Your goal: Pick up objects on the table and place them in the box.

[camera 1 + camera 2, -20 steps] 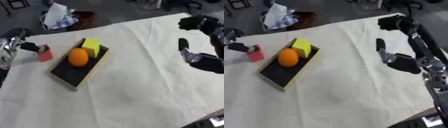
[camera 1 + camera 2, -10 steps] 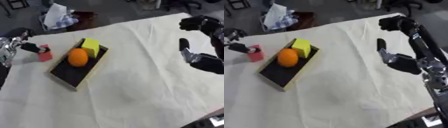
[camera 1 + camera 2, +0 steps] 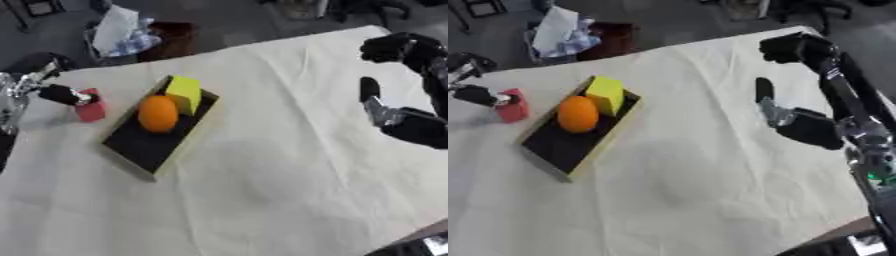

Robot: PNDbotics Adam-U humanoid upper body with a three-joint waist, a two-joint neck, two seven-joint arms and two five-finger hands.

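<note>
A black box with a tan rim (image 3: 140, 147) lies slanted on the cream cloth at the left. Inside it sit an orange (image 3: 157, 114) and a yellow block (image 3: 185, 91). Just left of the box, a small red block (image 3: 90, 107) stands on the cloth. My left hand (image 3: 54, 93) comes in from the left edge, open, with one dark finger touching the red block's top and another spread well above it. At the right my right hand (image 3: 808, 129) is raised above the table, open, fingers pointing left and holding nothing.
Beyond the table's far edge stand a container of white and blue stuff (image 3: 118, 31) and a brown box (image 3: 171, 38). The cream cloth (image 3: 262, 190) covers the middle and front of the table. The table's corner drops off at the lower right.
</note>
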